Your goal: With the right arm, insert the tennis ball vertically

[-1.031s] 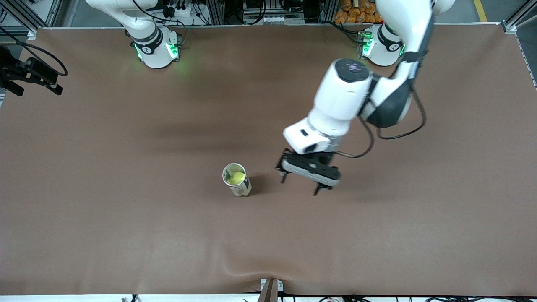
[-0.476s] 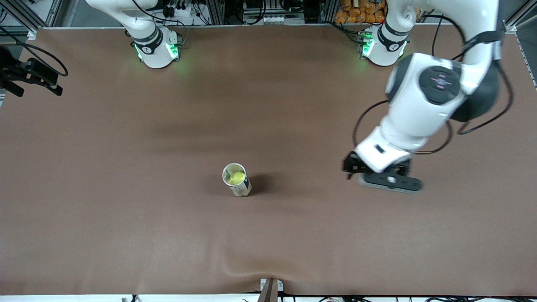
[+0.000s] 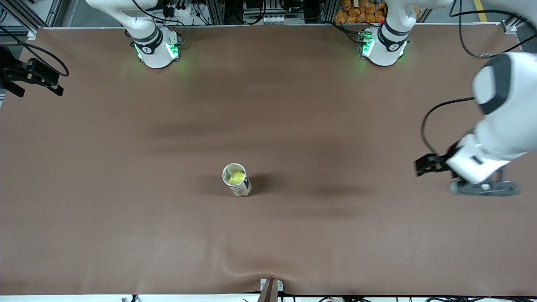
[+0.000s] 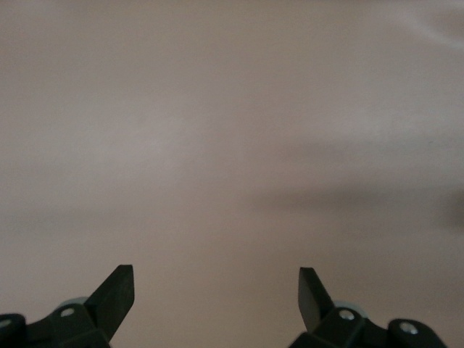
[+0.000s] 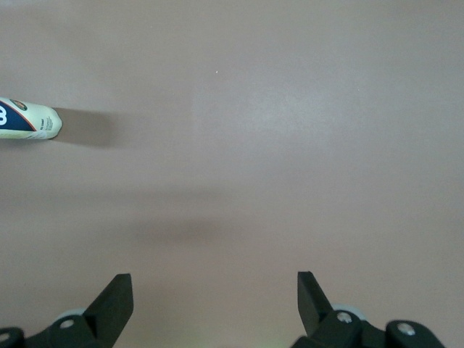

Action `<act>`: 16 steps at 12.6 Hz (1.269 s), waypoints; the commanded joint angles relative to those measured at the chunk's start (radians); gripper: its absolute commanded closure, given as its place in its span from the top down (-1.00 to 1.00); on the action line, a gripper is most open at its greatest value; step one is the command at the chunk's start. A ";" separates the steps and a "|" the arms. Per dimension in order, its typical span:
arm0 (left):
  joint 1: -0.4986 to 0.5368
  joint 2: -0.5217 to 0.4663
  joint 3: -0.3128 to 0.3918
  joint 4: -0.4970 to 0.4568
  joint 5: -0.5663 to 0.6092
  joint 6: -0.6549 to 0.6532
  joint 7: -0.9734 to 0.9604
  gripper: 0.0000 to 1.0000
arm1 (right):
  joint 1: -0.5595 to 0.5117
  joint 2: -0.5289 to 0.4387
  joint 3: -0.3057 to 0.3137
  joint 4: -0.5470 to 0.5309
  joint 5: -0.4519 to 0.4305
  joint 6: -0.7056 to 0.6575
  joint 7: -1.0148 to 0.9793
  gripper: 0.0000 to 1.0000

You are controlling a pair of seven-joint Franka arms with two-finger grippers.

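A yellow-green tennis ball (image 3: pixel 236 178) sits inside an upright white can (image 3: pixel 242 189) near the middle of the brown table. The right arm rises from its base (image 3: pixel 156 48) out of the front view. Its right gripper (image 5: pixel 215 283) shows at the front view's left edge and in the right wrist view, open and empty above bare table, with the can (image 5: pixel 30 122) far off at that view's edge. My left gripper (image 3: pixel 483 189) hangs over the table at the left arm's end. In the left wrist view the left gripper (image 4: pixel 215 279) is open with only table below it.
The black right gripper hangs at the right arm's end of the table. A small metal bracket (image 3: pixel 270 287) sits at the table's edge nearest the front camera, where the brown mat (image 3: pixel 126 218) ripples slightly.
The left arm has swung away from beside the can, toward its own end of the table, with its gripper still open. The can and the ball have not moved.
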State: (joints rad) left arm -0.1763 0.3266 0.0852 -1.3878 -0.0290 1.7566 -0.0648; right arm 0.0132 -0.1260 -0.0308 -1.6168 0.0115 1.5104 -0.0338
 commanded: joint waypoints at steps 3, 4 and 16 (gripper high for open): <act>0.029 -0.072 0.036 -0.013 0.012 -0.095 0.031 1.00 | -0.012 -0.018 0.009 -0.017 -0.005 0.002 -0.014 1.00; 0.029 -0.086 0.041 -0.014 0.015 -0.098 0.052 1.00 | -0.012 -0.018 0.009 -0.017 -0.005 0.004 -0.014 1.00; 0.020 -0.308 0.054 -0.148 0.011 -0.227 0.106 1.00 | -0.007 -0.020 0.006 -0.018 -0.004 -0.006 -0.014 1.00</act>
State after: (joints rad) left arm -0.1473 0.0826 0.1361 -1.4566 -0.0261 1.5258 0.0254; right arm 0.0132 -0.1260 -0.0304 -1.6176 0.0119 1.5058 -0.0343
